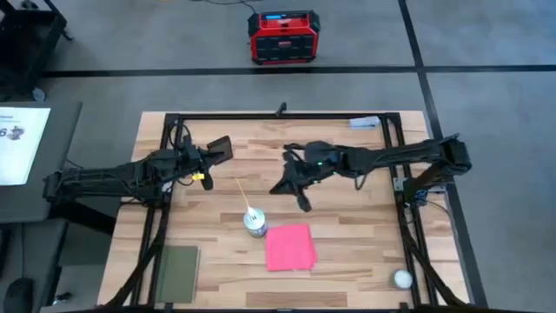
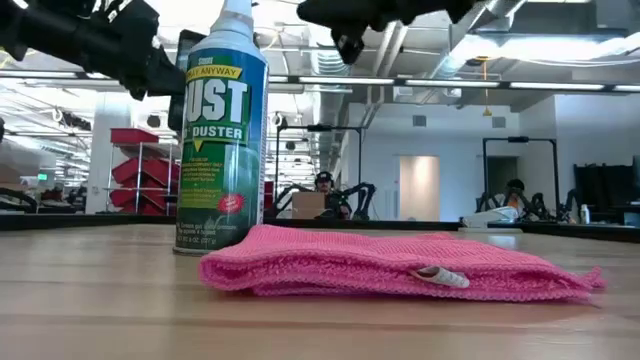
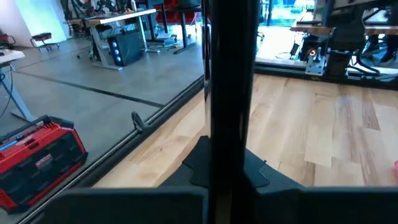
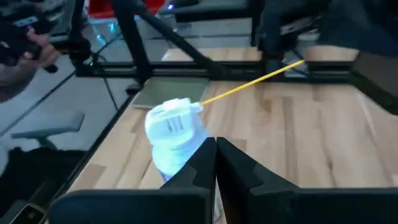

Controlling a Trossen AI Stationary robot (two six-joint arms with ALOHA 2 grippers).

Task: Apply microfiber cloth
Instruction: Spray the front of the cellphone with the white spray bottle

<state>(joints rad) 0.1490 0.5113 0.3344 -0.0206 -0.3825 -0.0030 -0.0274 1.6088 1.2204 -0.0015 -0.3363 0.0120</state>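
The pink microfiber cloth [image 1: 289, 246] lies flat on the table near the front middle, and it also fills the foreground of the low view [image 2: 400, 265]. No gripper touches it. Just left of it and behind stands a duster can [image 1: 254, 222] with a yellow straw. My left gripper [image 1: 211, 155] is at the far left of the table, shut on a black phone [image 1: 220, 148]. My right gripper [image 1: 282, 186] hovers shut above the table's middle, behind the can [image 4: 174, 134], with nothing in it. My left gripper pinches the black phone between its two fingers [image 3: 198, 167], which lie on its two flat faces [image 3: 231, 149]. The fingers come roughly level from the table's left. The phone stands on edge, reaches out beyond the fingertips and is lifted clear of the table.
A dull green pad [image 1: 178, 271] lies at the front left corner and a white ball [image 1: 402, 278] at the front right. A black frame [image 1: 278, 117] rims the tabletop. A red box [image 1: 282, 36] sits on the floor beyond the far edge.
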